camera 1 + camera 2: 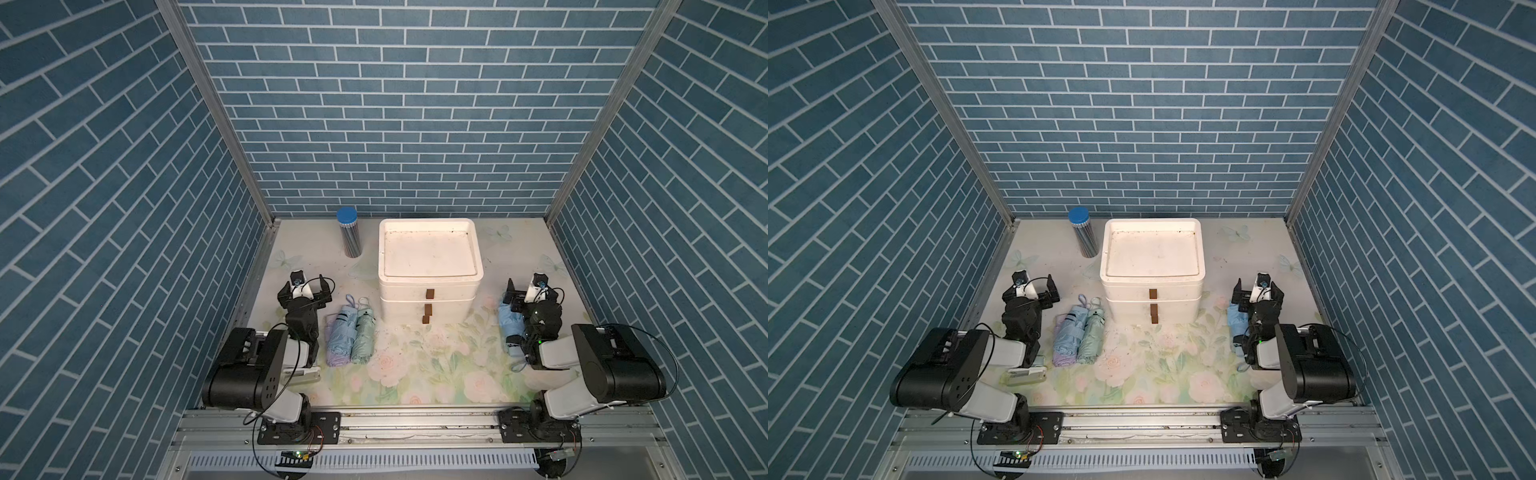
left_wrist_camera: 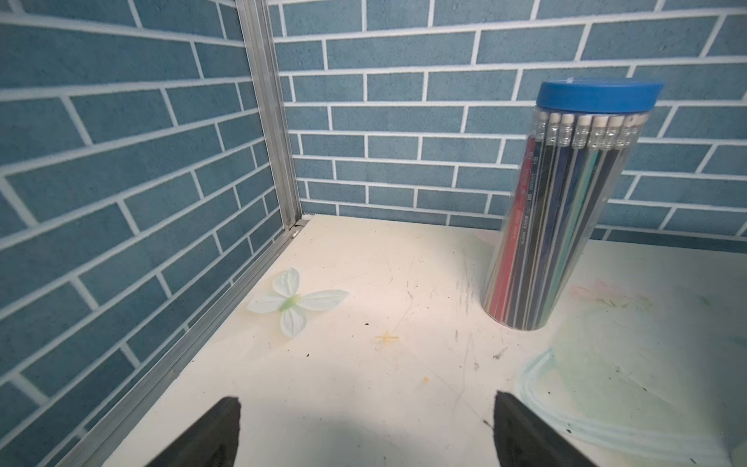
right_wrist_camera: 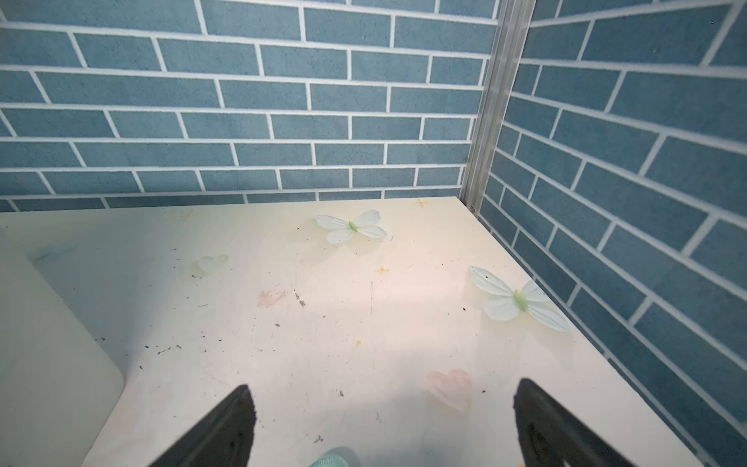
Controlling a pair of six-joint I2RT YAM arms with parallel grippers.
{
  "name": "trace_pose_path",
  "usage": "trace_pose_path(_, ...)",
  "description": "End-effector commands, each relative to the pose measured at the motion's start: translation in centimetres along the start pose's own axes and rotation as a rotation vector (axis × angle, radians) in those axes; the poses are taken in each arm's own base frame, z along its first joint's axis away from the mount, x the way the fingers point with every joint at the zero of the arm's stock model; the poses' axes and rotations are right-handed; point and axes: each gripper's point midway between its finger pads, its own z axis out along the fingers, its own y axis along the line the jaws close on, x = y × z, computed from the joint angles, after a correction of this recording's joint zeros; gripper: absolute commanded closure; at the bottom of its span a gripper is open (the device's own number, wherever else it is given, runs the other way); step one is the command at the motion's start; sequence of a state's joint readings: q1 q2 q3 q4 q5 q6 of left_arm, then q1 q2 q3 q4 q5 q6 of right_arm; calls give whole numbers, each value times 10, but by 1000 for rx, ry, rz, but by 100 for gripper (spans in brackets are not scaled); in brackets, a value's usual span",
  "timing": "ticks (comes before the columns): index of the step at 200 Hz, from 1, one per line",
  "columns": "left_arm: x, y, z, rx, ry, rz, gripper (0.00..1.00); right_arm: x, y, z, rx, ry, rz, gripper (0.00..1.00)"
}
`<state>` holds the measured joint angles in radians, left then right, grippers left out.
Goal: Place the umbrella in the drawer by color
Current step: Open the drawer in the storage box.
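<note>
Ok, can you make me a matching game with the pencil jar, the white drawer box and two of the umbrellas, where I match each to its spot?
1 pencil jar
2 drawer box
3 green umbrella
4 plain light blue umbrella

A alone on the robot's right side
B right beside the lilac-blue umbrella
C upright by the back wall
D in the middle, brown handles

Pairs: 1-C, 2-D, 3-B, 4-A

Three folded umbrellas, one lilac umbrella (image 1: 337, 345) and one green umbrella (image 1: 363, 338) at 9 o'clock, one blue umbrella (image 1: 508, 320) at 3 o'clock, one drawer unit (image 1: 405, 307), three brown handles (image 1: 430, 294), one pencil jar (image 1: 351, 239).
</note>
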<state>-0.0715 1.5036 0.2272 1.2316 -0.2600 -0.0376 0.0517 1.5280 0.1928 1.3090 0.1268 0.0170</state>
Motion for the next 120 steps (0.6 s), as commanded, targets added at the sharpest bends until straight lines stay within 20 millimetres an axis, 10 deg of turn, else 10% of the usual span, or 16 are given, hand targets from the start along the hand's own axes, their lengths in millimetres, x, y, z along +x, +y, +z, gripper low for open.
trace_pose_path(1, 0, -1, -1, 6, 0, -2, 0, -5, 1, 2, 1, -17, -29, 0)
trace_pose_path(105, -1, -1, -1, 7, -3, -5, 0, -6, 1, 1, 3, -22, -29, 0)
trace_pose_path(120, -23, 3, 23, -66, 90, 6, 0, -18, -14, 6, 130, 20, -28, 0)
